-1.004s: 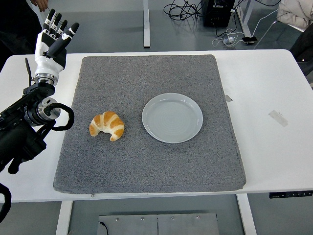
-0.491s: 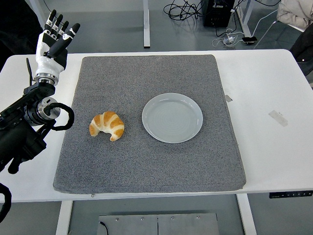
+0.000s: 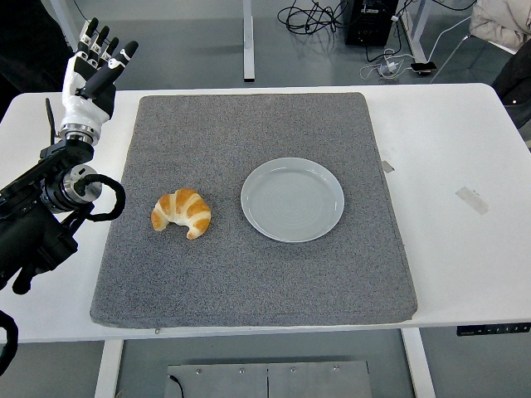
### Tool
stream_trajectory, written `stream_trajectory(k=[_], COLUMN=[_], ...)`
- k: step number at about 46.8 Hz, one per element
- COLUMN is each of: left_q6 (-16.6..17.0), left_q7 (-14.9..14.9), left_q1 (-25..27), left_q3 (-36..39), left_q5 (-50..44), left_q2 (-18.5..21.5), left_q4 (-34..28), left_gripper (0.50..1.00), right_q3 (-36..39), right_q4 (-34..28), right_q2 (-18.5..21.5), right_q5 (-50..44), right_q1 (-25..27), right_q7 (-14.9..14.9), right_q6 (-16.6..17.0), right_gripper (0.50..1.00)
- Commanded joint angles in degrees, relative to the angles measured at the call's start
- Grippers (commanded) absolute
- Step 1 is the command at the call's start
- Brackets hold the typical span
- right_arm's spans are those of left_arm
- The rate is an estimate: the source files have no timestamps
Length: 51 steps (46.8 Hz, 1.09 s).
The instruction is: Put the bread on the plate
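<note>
A croissant [image 3: 182, 213] lies on a grey mat [image 3: 249, 274], just beside the empty plate [image 3: 292, 199], at its 9 o'clock. The robot's left hand [image 3: 91, 68] is raised at 10 o'clock, fingers spread, holding nothing. Over the last second it has barely moved, so no reach has begun.

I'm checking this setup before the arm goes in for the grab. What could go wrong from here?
1. The croissant lies loose on the grey mat; a clumsy grasp by the left hand might squash it or nudge it away.
2. The plate has a raised rim; dropped near the edge, the croissant may land half off.
</note>
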<state>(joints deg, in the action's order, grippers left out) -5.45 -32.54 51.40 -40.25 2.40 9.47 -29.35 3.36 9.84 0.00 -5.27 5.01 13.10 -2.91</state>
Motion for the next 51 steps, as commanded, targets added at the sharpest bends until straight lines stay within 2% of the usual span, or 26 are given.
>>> stream_trajectory(k=[1,22,30,37,44,51], left_q6=[-0.09,-0.27,0.26,0.87,1.49,1.05], left_q7=[0.02,0.02,-0.07,-0.25,-0.60,-0.60], left_q1=[-0.25,1.15,5.46,9.76,14.33,17.32], left_q3=[0.08,13.43,25.03,34.44,42.17,48.33], left_q5=[0.32,0.50,0.50,0.59,2.34,2.52], left_q2=[0.72,7.14,14.52,17.16,22.96,27.00], left_q4=[-0.53,-2.02,-7.64,-10.10,-13.09,-14.85], left_gripper=[0.978,0.977,0.977,0.978,0.978,0.978], right_q3=[-0.02,-0.02,-0.02,0.07,-0.02,-0.02], right_q4=[0.00,0.00,0.00,0.00,0.00,0.00], right_q2=[0.00,0.00,0.00,0.00,0.00,0.00], right_q5=[0.00,0.00,0.00,0.00,0.00,0.00], right_q1=[0.00,0.00,0.00,0.00,0.00,0.00], right_q7=[0.00,0.00,0.00,0.00,0.00,0.00], right_q6=[0.01,0.01,0.01,0.01,0.01,0.01], right_gripper=[1.000,1.000,1.000,1.000,1.000,1.000])
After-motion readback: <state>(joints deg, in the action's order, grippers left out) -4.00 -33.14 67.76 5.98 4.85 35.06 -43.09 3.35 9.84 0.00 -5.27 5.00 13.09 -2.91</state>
